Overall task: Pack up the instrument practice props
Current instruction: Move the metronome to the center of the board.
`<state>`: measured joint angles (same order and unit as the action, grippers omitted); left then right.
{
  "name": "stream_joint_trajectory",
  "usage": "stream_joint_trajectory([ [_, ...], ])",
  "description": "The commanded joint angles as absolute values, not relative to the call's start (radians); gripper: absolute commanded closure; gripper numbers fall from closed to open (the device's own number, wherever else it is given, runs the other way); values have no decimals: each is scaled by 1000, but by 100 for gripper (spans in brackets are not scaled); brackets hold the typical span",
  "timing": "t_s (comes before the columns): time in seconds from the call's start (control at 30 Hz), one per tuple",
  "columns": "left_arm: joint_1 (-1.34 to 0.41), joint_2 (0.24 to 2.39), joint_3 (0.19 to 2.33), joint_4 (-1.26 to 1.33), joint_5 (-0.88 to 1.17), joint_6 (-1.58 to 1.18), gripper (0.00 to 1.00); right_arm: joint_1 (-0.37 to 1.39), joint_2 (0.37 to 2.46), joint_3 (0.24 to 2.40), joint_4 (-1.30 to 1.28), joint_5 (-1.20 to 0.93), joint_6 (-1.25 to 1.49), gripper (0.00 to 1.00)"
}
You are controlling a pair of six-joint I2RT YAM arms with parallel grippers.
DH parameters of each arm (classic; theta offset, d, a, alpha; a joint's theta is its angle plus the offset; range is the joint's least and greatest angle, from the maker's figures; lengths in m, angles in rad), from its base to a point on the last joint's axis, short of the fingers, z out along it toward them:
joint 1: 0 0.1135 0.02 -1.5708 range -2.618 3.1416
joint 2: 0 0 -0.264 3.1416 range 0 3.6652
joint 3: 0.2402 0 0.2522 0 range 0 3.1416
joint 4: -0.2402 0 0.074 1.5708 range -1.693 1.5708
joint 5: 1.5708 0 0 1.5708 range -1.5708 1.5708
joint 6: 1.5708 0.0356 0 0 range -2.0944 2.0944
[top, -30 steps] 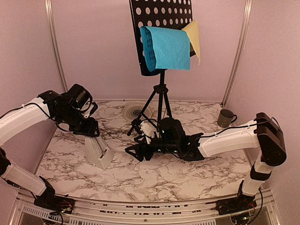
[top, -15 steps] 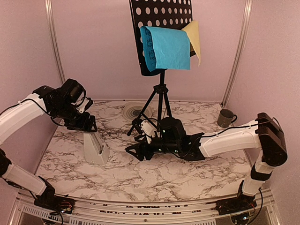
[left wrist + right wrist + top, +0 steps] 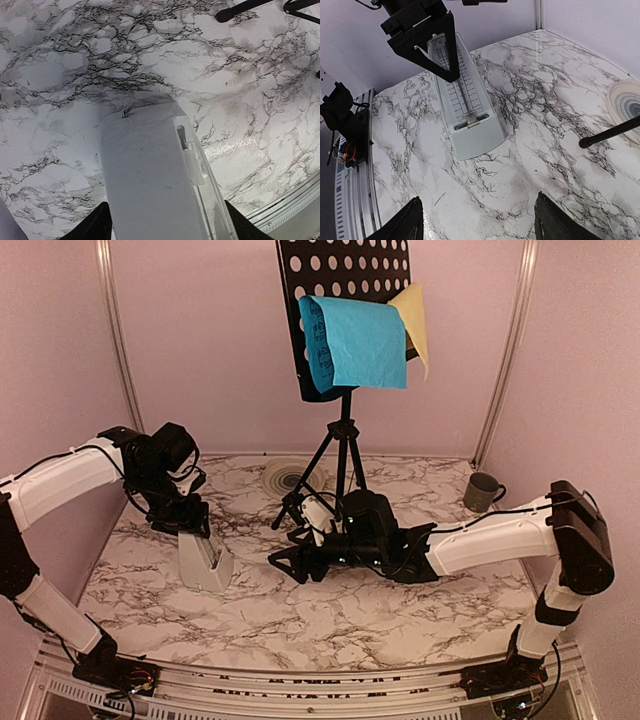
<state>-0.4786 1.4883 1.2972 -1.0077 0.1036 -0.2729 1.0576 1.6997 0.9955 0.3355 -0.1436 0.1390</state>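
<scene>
The marbled bench (image 3: 400,610) fills a pink-walled booth, with the music stand (image 3: 345,430) at the back, a blue page (image 3: 355,345) and a yellow page (image 3: 415,315) draped over its panel. Since a second ago the metronome (image 3: 205,558) has shifted slightly back and left and now stands on its base. The left hand (image 3: 190,528) has parted and sits loosely astride the metronome's top, one finger at the front face and one behind, gripping nothing. The right hand (image 3: 288,562) has not moved; it is wide open and empty, low over the bench by the tripod legs, well apart from the metronome.
</scene>
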Motion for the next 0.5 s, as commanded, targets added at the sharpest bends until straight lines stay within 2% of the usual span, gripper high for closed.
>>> stream_joint_trajectory([
  [0.0,-477,1518,1337,-1097,65,-297,37,1052,1669,992,341,-141,148,27],
  [0.1,-477,1527,1360,-1132,36,-295,48,1052,1666,992,342,-140,148,27],
  [0.23,-470,1529,1387,-1169,-54,-293,48,1052,1663,988,344,-139,147,27],
  [0.47,-430,1529,1416,-1173,-60,-281,51,1052,1655,983,344,-137,147,27],
])
